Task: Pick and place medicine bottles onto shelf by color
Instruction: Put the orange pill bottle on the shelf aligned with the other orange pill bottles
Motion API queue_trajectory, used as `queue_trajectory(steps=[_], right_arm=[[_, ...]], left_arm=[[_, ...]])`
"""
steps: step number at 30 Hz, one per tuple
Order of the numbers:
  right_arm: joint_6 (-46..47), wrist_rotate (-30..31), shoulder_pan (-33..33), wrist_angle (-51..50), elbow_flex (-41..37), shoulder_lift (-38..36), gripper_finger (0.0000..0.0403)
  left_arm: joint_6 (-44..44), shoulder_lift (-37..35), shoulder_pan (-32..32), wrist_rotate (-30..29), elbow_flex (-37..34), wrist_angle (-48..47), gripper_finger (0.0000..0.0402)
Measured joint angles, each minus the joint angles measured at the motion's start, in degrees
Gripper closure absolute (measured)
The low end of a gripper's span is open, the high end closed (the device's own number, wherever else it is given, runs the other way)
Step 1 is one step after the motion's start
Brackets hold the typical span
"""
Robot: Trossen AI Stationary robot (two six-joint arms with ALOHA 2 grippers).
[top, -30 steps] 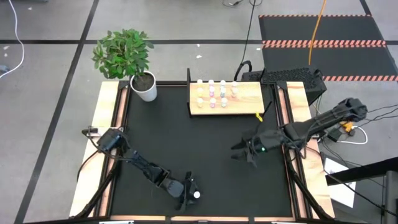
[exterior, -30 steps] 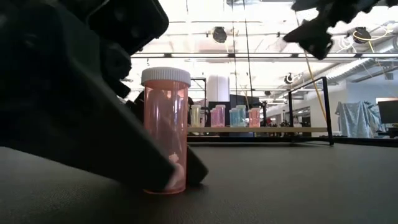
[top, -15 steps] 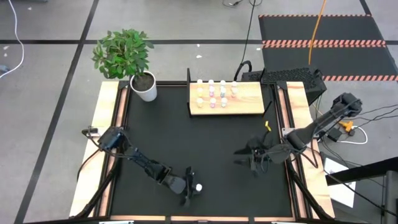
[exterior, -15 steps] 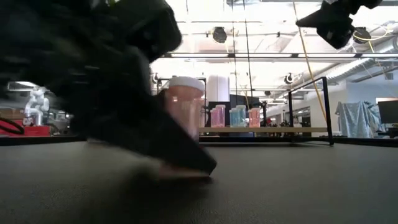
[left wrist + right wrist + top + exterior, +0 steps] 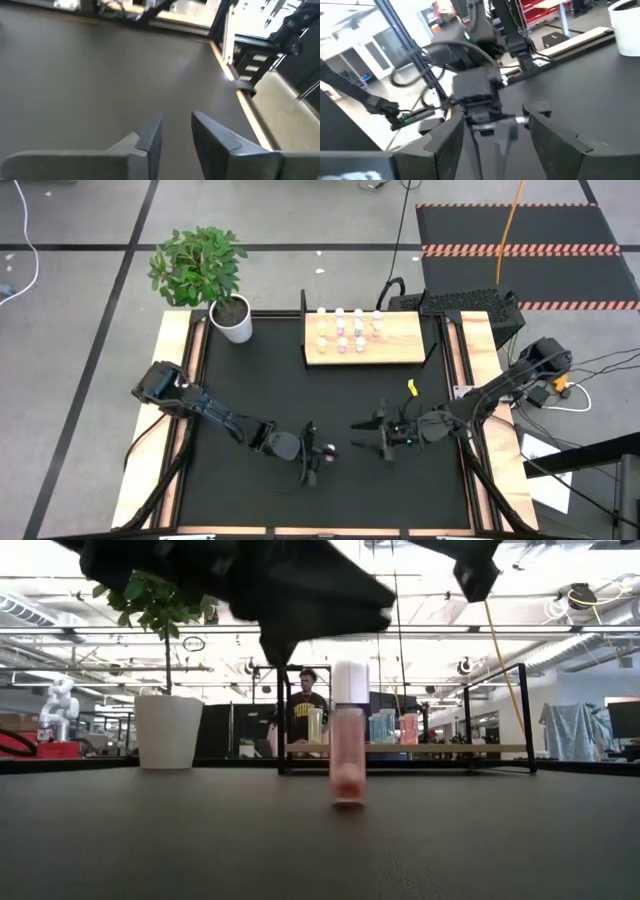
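A pink medicine bottle (image 5: 347,745) with a white cap (image 5: 328,450) is upright near the middle of the table's near half. Its base is down at the table top, and it looks smeared up and down in the low view. My left gripper (image 5: 316,453) hangs above and just beside it. Its fingers (image 5: 150,137) stand a narrow gap apart with only table between them. My right gripper (image 5: 368,442) is open to the bottle's right and points level at it. The shelf (image 5: 400,345) at the far side carries several bottles.
A white plant pot (image 5: 233,320) stands at the far left corner. The shelf's black frame post (image 5: 283,720) rises at the board's left end. A person (image 5: 305,705) shows in the room behind. Bare black mat lies between the bottle and the shelf.
My left gripper has risen and swung toward the far edge, taking the pink bottle away from the near edge. The bottle has left its fingers and is upright lower down. My right gripper has moved toward the table's left and near edges, closer to the bottle, tipping to level.
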Motion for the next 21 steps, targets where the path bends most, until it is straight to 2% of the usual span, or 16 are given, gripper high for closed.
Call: queue_trajectory(steps=[6,10,15,21], right_arm=[[0.00,-0.05,-0.57,-3.53,-0.02,0.49,0.0172],[3.85,-0.02,-0.28,-8.54,-0.02,0.50,0.0172],[15.59,0.63,-1.33,-20.05,-0.04,0.50,0.0172],[30.84,1.51,-5.22,-30.52,-0.09,0.50,0.0172]], left_arm=[[2.37,-4.09,1.41,0.28,0.01,-5.15,0.0332],[-4.19,-6.59,1.80,0.22,0.03,-9.97,0.0327],[-25.49,-7.03,2.52,-3.64,0.03,-18.53,0.0270],[-45.14,-1.36,3.06,-3.49,0.07,-17.92,0.0166]])
